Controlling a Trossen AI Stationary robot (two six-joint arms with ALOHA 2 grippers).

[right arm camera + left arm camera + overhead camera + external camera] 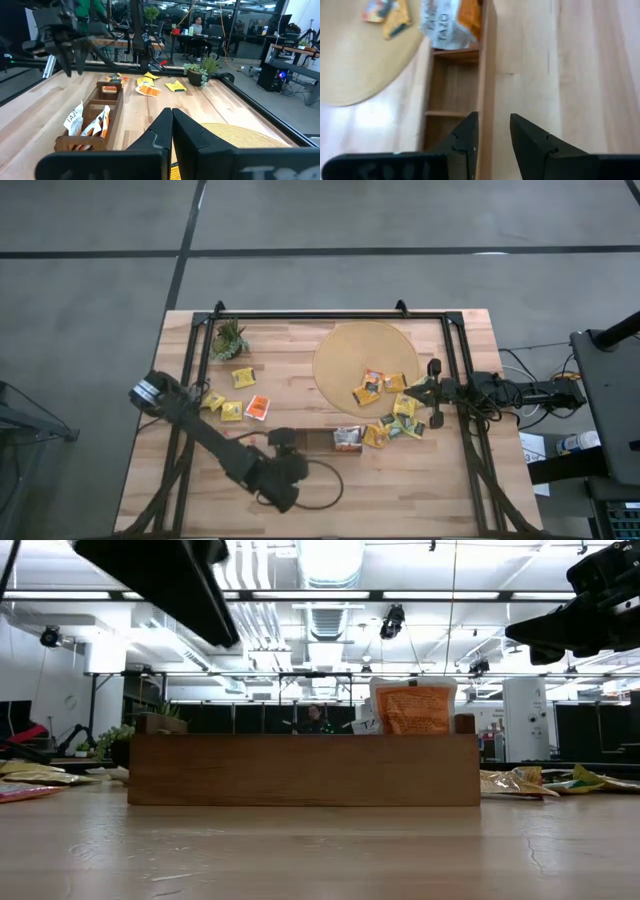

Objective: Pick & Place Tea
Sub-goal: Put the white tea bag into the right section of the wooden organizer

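Note:
A dark brown oblong tray (322, 440) lies near the table's front middle. White-and-orange tea (447, 25) stands on edge in its right-end compartment (413, 708). More tea sachets lie on the round mat (368, 387), right of the tray (390, 428), and at the left (240, 405). My left gripper (493, 120) hangs open over the tray's left end (290, 442) with nothing between its fingers. My right gripper (172, 125) rests shut at the table's right edge (432, 390), pointing level across the table.
A small green plant (229, 340) stands at the far left corner. A black metal frame (330, 314) runs around the table. A dark cable (322, 492) loops near the front edge. Beyond the table, a person sits at a desk (197, 22).

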